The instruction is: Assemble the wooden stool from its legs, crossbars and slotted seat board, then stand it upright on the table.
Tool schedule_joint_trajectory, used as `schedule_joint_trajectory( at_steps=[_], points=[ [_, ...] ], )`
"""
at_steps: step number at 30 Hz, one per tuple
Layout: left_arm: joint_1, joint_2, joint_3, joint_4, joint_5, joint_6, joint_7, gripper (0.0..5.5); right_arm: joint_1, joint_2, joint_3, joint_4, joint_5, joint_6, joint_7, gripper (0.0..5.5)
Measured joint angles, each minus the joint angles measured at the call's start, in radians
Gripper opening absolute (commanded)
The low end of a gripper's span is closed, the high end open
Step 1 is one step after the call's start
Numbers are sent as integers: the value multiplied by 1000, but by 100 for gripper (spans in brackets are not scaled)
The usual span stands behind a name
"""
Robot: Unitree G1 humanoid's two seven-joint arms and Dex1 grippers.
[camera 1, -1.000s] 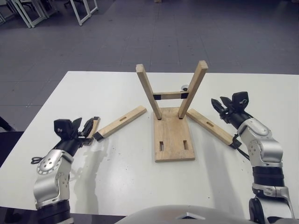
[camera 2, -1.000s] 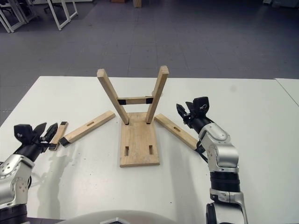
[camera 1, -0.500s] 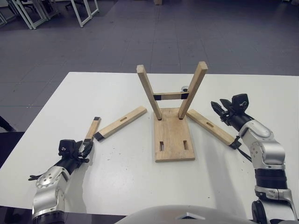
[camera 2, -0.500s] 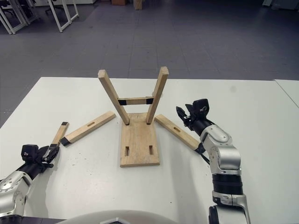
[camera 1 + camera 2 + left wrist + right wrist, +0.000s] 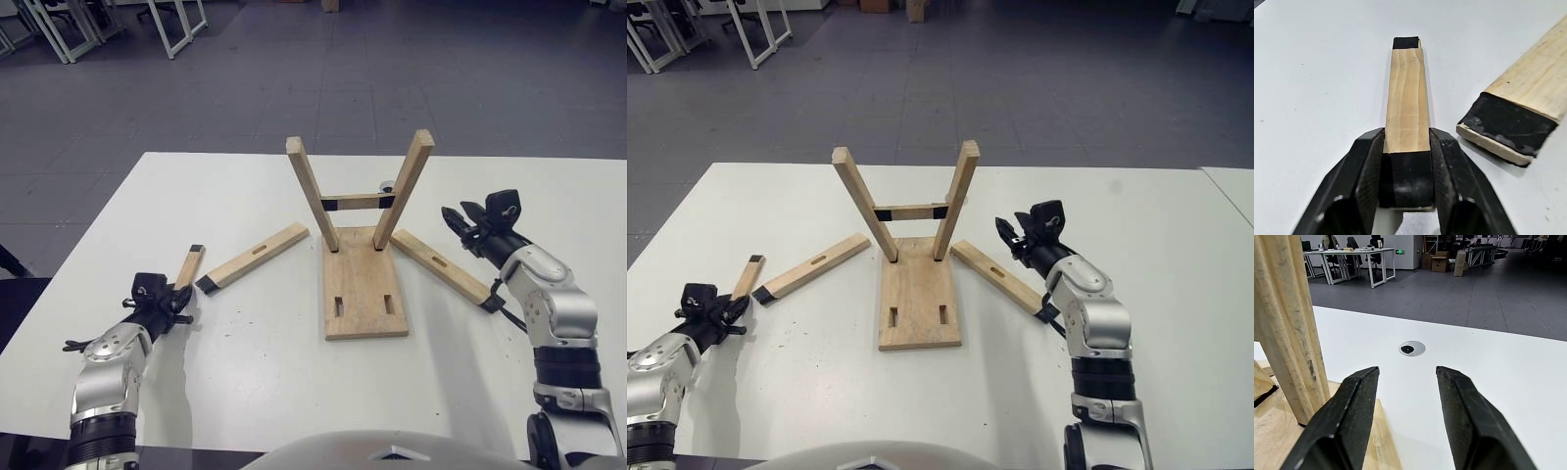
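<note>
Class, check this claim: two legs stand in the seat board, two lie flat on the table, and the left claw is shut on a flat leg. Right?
Not quite. The left claw is shut on the short crossbar, not a leg, as the left wrist view shows. The rest holds: two standing legs in the seat board, two flat legs on the table.

No readable text, numbers or labels. Green lit sign in background: characters too small to read. Black tape on crossbar ends: plain, no print visible.
</note>
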Motion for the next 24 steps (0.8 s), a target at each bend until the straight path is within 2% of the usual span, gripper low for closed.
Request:
schedule_joint_trajectory(
  at_steps=[2,3,5,8,11,15,20,24],
  points=[
    [-16,-31,35,-1,-37,5,29,134,-25,5,-40,1,11,0,-22,216],
    [-37,-46,61,-7,-55,-11,45,134,-48,6,-70,-2,41,1,-30,233],
    [-123,-58,125,-64,-83,-139,71,134,-84,10,-117,-32,120,33,-28,270],
    [-206,-48,123,-180,-80,-275,68,134,-129,16,-195,-88,296,146,-23,321],
    [-237,-39,39,-313,-36,-307,48,134,-160,18,-266,-167,573,307,-24,369],
    [-348,-15,-182,-500,90,-332,10,134,-232,47,-288,-269,990,450,-132,374],
    [-454,-53,-412,-529,232,-379,-12,134,-288,109,-208,-264,1195,449,-303,374],
    [-462,-96,-496,-517,279,-397,-12,134,-337,148,-163,-231,1264,406,-372,374]
  ],
)
